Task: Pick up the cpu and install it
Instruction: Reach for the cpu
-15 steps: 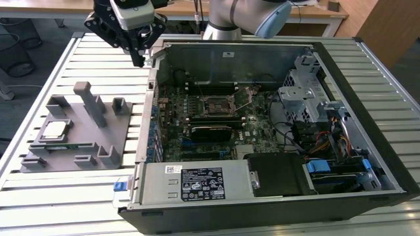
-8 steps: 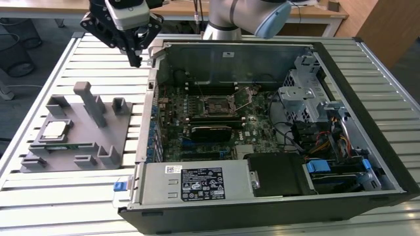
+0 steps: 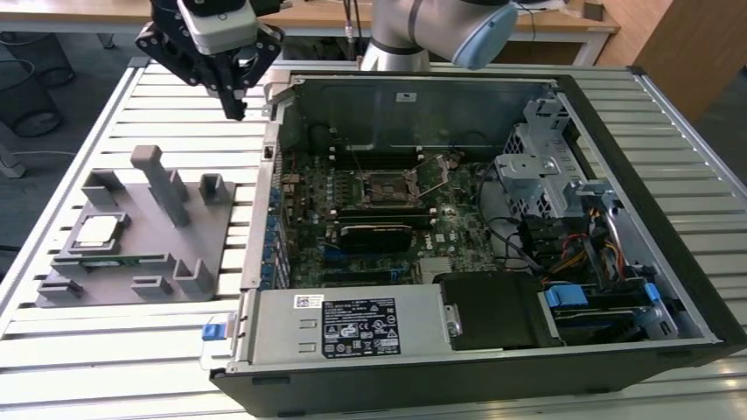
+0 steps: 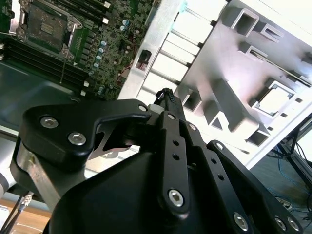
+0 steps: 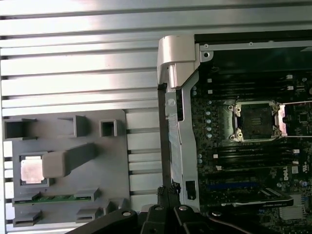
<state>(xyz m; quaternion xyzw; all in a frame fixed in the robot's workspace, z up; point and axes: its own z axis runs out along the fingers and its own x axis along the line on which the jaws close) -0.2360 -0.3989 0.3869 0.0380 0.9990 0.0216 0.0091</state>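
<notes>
On the grey fixture (image 3: 150,234) at the exterior view's left, the cpu (image 3: 97,230) lies flat in its square pocket, silver top up, with nothing touching it. I also pick it up in both wrist views (image 5: 31,170) (image 4: 273,100). A green memory stick (image 5: 53,198) sits in a slot just beside it, and a tall grey post of the fixture stands between the chip and the open computer case (image 3: 408,92). The fixture rests on the slatted metal surface (image 3: 100,114), close alongside the case wall. My end effector (image 3: 234,109) hangs above that surface near the case's far corner, well apart from the chip. Its fingers look clenched tip to tip and are gripping nothing, and I read the same in both wrist views (image 5: 167,191) (image 4: 166,93). From the end effector, the cpu lies toward the exterior view's left and nearer that camera, across most of the fixture. The chip is square, so no long axis favours one approach. The bare cpu socket (image 3: 391,186) on the motherboard lies on the opposite side, inside the case. I judge the end effector is hanging roughly between chip and socket, with the pick not yet made.
</notes>
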